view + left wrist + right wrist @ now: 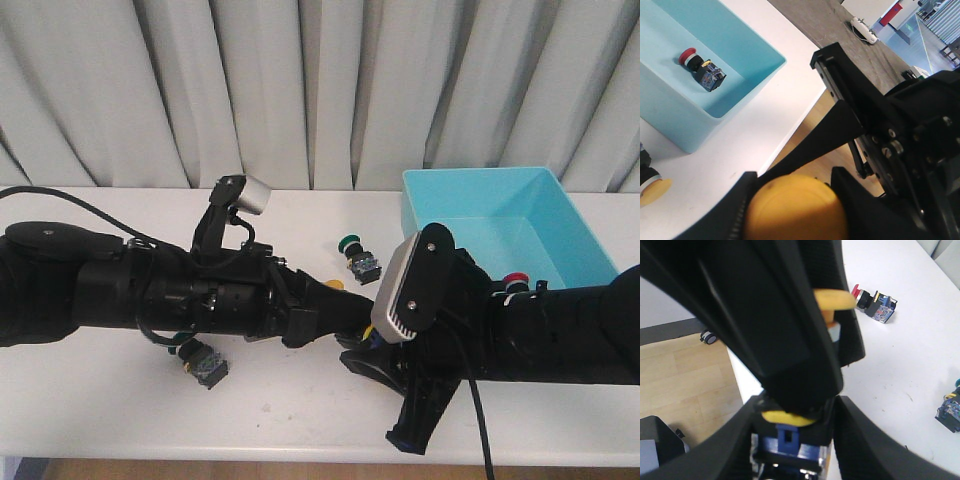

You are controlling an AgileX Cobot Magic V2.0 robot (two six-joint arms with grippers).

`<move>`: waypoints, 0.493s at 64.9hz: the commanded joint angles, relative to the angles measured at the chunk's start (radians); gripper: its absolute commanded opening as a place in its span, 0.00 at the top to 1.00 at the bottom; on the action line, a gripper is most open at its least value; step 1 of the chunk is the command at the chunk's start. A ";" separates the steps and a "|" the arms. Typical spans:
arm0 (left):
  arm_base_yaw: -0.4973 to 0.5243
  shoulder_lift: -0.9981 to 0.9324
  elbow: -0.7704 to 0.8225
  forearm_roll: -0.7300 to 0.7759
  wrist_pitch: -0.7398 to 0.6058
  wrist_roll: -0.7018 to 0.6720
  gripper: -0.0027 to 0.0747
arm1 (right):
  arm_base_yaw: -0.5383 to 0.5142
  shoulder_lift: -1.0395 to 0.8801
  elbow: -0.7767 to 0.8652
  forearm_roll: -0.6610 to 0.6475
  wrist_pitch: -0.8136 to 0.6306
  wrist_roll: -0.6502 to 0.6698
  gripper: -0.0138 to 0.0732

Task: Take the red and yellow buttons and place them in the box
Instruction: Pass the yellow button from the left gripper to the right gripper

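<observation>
Both arms reach toward centre well above the table, left claw [335,318] and right claw [372,345] meeting.

Smooth turquoise plastic box [560,215], matt white table [280,400], pleated cloth curtain [300,90]

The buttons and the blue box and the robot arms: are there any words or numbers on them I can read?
None can be read.
The blue box: plain walls, no writing.
The red button in the box: no letters visible on its cap or body.
The yellow button between the left gripper's fingers: plain cap.
The red sign on the far wall: too small and blurred to read.
</observation>
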 commanded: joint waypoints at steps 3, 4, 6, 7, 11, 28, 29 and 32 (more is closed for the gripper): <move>-0.001 -0.035 -0.026 -0.061 0.033 -0.001 0.68 | 0.001 -0.020 -0.024 0.032 -0.011 -0.008 0.62; -0.001 -0.035 -0.026 -0.061 0.033 -0.001 0.65 | 0.001 -0.020 -0.024 0.032 -0.011 -0.008 0.62; -0.001 -0.035 -0.026 -0.061 0.033 -0.001 0.61 | 0.001 -0.020 -0.024 0.032 -0.011 -0.008 0.62; -0.001 -0.035 -0.026 -0.060 0.034 0.002 0.59 | 0.001 -0.020 -0.024 0.032 -0.011 -0.008 0.62; 0.000 -0.035 -0.026 -0.046 0.035 0.009 0.47 | 0.001 -0.020 -0.024 0.032 -0.011 -0.008 0.62; 0.000 -0.039 -0.026 0.096 0.060 0.009 0.15 | 0.000 -0.020 -0.024 0.026 -0.037 0.006 0.62; 0.000 -0.040 -0.026 0.109 0.060 0.009 0.15 | 0.000 -0.020 -0.024 0.023 -0.042 0.010 0.62; 0.001 -0.040 -0.027 0.143 0.059 0.009 0.15 | 0.000 -0.020 -0.024 0.004 -0.063 0.025 0.62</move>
